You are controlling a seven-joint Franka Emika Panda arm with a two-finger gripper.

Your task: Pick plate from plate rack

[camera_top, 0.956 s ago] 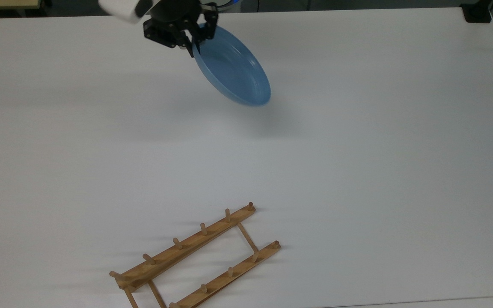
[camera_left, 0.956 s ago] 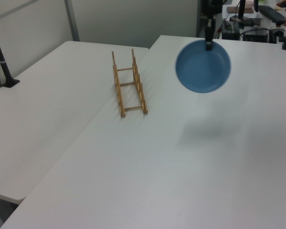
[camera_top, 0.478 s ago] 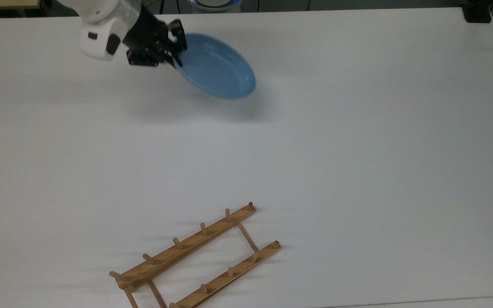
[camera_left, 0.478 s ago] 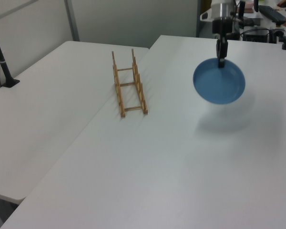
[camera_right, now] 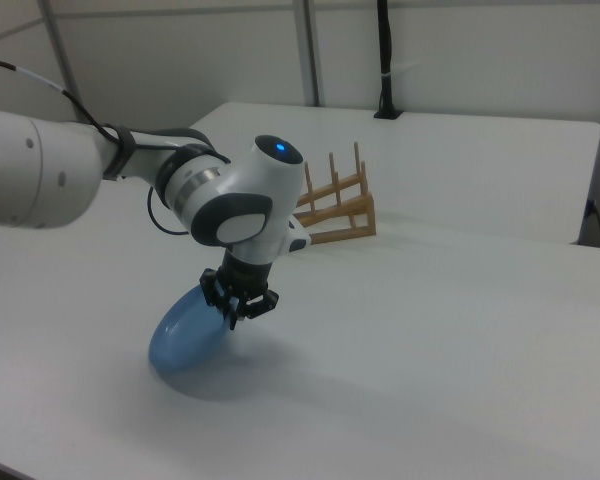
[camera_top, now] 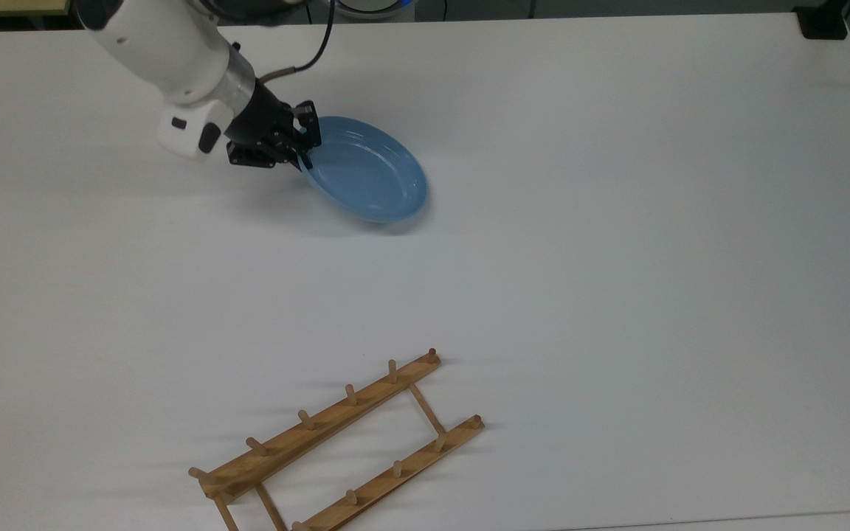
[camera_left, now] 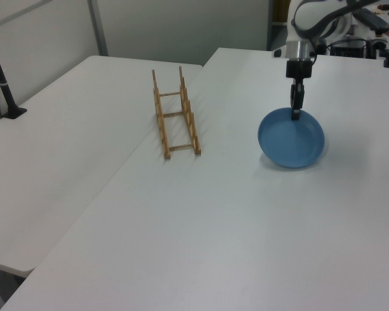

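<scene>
Top view: the gripper (camera_top: pixel 305 151) is clamped on the rim of the plate (camera_top: pixel 370 175), at the plate's edge toward the top view's left. The plate is tilted, its side away from the gripper low against the table (camera_top: pixel 617 258), its hollow face up. The rack (camera_top: pixel 340 442) lies well apart from the plate, toward the bottom of the top view, with no plate in it; its two rails run slantwise, pegs upright. The arm (camera_top: pixel 174 51) reaches in from the top view's upper left, a black cable looping off it. No writing can be read.

Left view: the gripper (camera_left: pixel 295 115) hangs straight down and pinches the plate's (camera_left: pixel 292 139) far rim. The plate sits low on the table (camera_left: pixel 201 227), well to the left view's right of the rack (camera_left: pixel 176 116). A black post (camera_left: pixel 1 81) stands at a second table's edge, far to the rack's left.

Right view: the gripper (camera_right: pixel 235 309) points down under the arm's (camera_right: pixel 70 165) bent wrist, closed on the plate's (camera_right: pixel 185 330) upper rim; the plate slants, its lower edge at the table (camera_right: pixel 430 340). The rack (camera_right: pixel 337 208) stands behind the arm, well away from the plate. A blue light glows on the wrist.
</scene>
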